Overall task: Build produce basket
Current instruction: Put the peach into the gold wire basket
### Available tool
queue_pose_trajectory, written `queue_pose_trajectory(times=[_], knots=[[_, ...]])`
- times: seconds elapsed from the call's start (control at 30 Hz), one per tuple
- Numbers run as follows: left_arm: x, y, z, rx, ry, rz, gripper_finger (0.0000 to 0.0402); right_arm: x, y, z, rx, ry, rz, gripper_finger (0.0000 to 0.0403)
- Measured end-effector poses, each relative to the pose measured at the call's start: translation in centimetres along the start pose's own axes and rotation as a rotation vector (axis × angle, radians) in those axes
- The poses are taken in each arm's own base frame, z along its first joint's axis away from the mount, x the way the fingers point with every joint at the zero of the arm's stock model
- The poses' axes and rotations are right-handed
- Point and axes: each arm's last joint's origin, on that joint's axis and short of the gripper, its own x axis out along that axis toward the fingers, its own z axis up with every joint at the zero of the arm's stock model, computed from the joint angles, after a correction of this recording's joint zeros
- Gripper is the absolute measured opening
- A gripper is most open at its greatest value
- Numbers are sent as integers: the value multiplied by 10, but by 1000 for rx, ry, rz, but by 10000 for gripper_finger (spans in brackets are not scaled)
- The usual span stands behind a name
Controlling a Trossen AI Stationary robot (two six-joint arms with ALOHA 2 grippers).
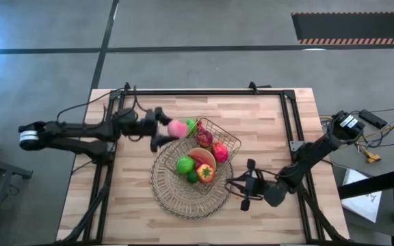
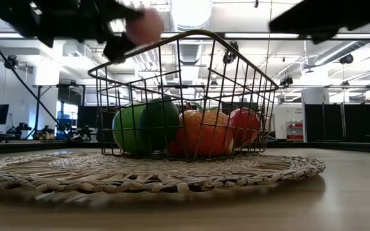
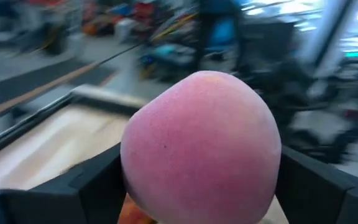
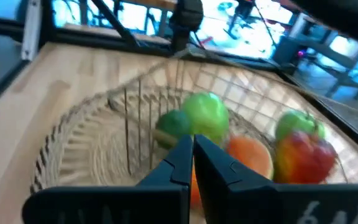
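Note:
My left gripper is wide open around the pink peach, held in the air by the far left corner of the dark wire basket. The basket stands on the round woven mat. In it lie a green apple, a lime, a red-yellow mango, a watermelon slice, a red-yellow apple and a second green apple. My right gripper is shut and empty, at the mat's right rim, pointing toward the basket. My left gripper pinches the peach by its two opposite sides between the two fingers. The fingers come level from the table's left. The peach is lifted clear, at about the height of the basket's rim in the low view.
Black frame rails run along the table's far, left and right sides. Bare wood lies near the front edge and on the far right. Cables and a small box lie off the table's right side.

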Motion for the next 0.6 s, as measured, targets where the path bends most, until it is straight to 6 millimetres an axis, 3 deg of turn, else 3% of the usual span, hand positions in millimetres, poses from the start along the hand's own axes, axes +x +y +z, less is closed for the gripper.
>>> queue_pose_trajectory(times=[0.27, 0.6], knots=[[26, -50, -11, 51, -129, -218, 322, 40, -17, 25, -63, -16, 4, 39], [67, -59, -49, 162, -37, -125, 324, 58, -32, 56, 48, -64, 27, 191]])
